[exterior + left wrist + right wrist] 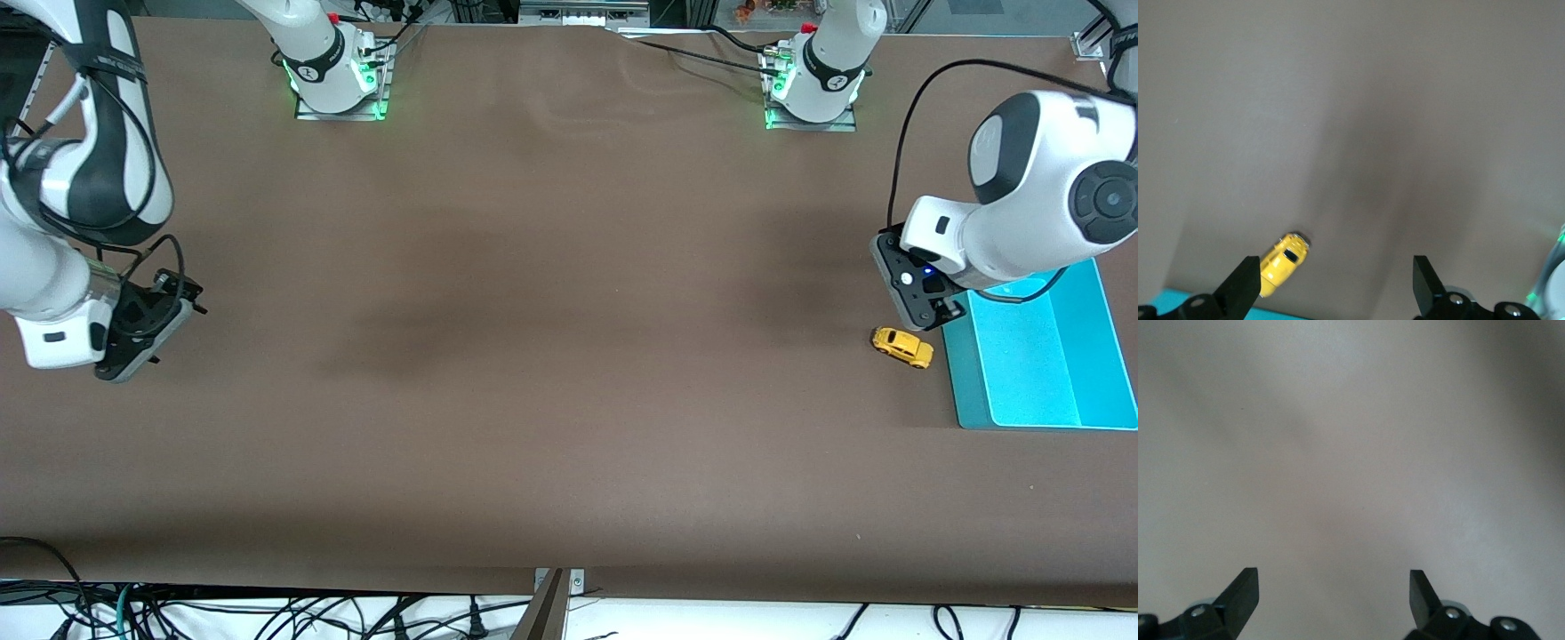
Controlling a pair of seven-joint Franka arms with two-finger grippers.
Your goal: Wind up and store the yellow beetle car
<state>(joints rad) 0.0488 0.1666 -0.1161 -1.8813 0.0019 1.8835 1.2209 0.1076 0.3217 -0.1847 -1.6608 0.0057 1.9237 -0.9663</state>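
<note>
The yellow beetle car point(902, 347) stands on the brown table toward the left arm's end, a short gap from the cyan bin point(1031, 364). My left gripper point(929, 311) hangs over the table beside the bin's corner, just past the car. In the left wrist view this gripper point(1335, 287) is open and holds nothing; the car point(1283, 260) lies on the table just inside one black finger point(1241, 288). My right gripper point(147, 342) waits over the table at the right arm's end. It is open point(1331, 597) with only bare table under it.
The cyan bin has nothing in it and sits at the table's edge toward the left arm's end; a strip of it point(1165, 297) shows in the left wrist view. Both arm bases point(338, 71) point(813, 84) stand at the table's edge farthest from the front camera.
</note>
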